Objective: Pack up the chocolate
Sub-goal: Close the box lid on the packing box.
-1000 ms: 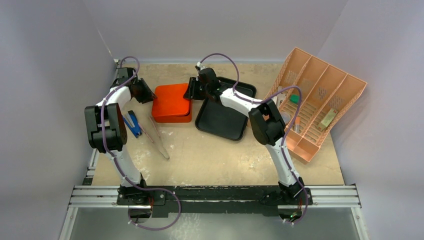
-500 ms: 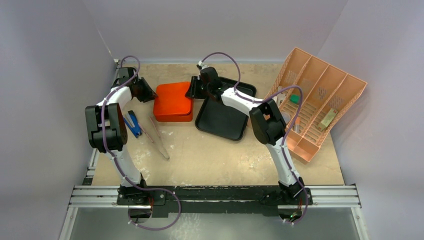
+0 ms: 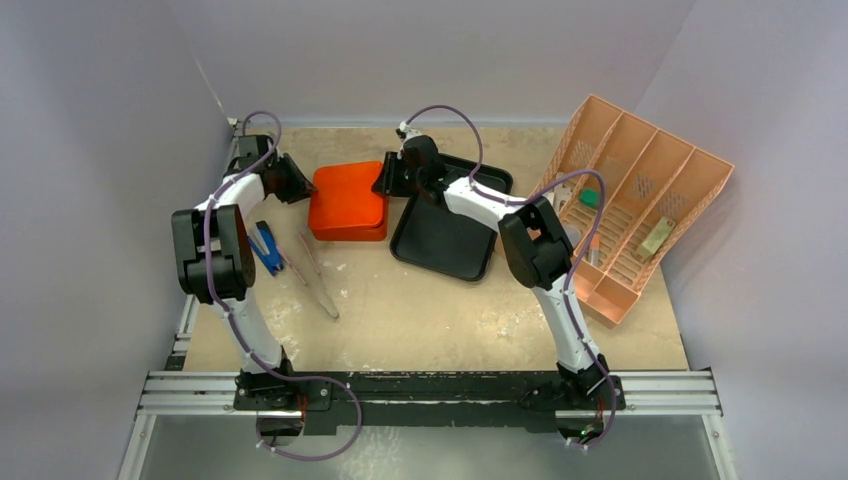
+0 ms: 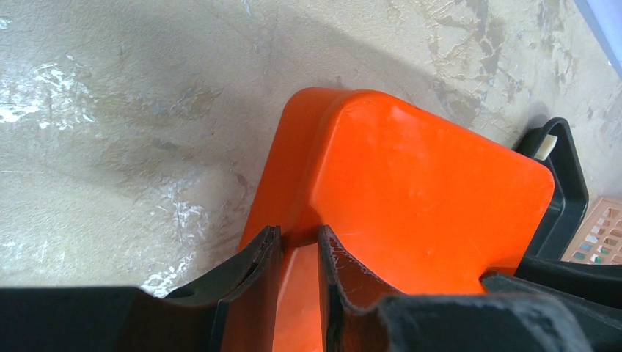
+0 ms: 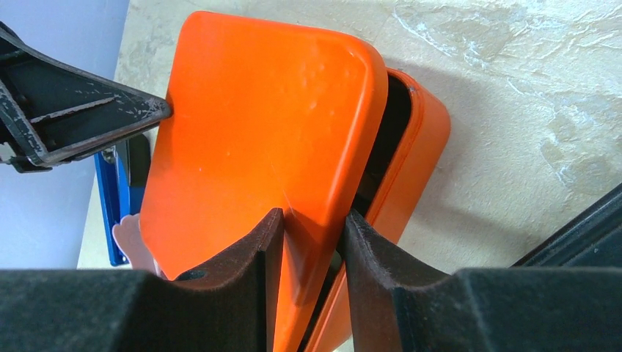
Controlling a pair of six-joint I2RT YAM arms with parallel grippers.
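Note:
The chocolate is hidden; none of it shows in any view. An orange box [image 3: 347, 203] lies at the back of the table, left of the black tray [image 3: 440, 245]. Its lid [image 5: 257, 132] sits tilted over the base [image 5: 422, 154], with a dark gap between them on the right side. My left gripper [image 3: 298, 185] [image 4: 297, 246] is shut on the lid's left corner [image 4: 411, 183]. From the other side, my right gripper [image 3: 386, 182] [image 5: 312, 224] is shut on the lid's right edge. The left gripper's fingers [image 5: 88, 117] show at the lid's far edge in the right wrist view.
A peach compartment rack [image 3: 640, 200] with small items leans at the right. Blue-handled tool [image 3: 265, 248] and pale tongs [image 3: 320, 278] lie left of centre, in front of the box. The tray's rim [image 4: 561, 183] lies just beyond the box. Walls close in left and back.
The orange box and both grippers have shifted slightly to the right. Both grips on the lid stay as they were.

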